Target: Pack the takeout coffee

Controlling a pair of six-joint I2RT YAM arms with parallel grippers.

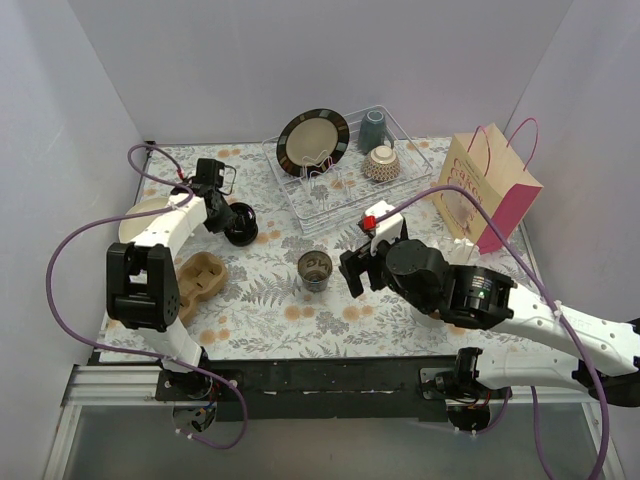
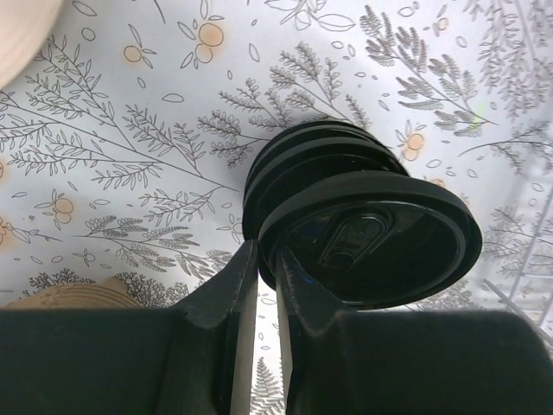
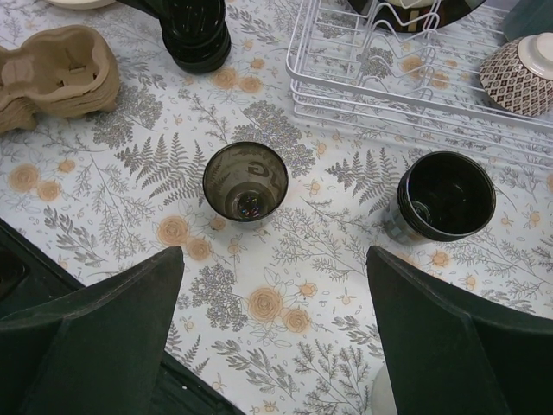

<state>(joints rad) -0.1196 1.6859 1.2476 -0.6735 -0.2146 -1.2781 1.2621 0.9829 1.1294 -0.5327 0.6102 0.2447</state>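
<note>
A stack of round black lids (image 2: 285,164) stands on the floral tablecloth at the left (image 1: 241,222). My left gripper (image 2: 266,255) is shut on the rim of the top black lid (image 2: 380,242), which is tilted off the stack. An open dark cup (image 3: 245,181) without a lid stands mid-table (image 1: 315,270). A second open black cup (image 3: 447,194) stands to its right, hidden under my right arm in the top view. My right gripper (image 3: 275,251) hangs open and empty above the cloth, nearer than both cups (image 1: 352,272).
A brown cardboard cup carrier (image 1: 200,280) lies near the left arm. A wire dish rack (image 1: 400,190) at the back holds a plate, a grey-blue mug (image 1: 373,128) and a patterned bowl. A paper bag (image 1: 490,190) stands at the right. A cream plate (image 1: 135,222) lies at the far left.
</note>
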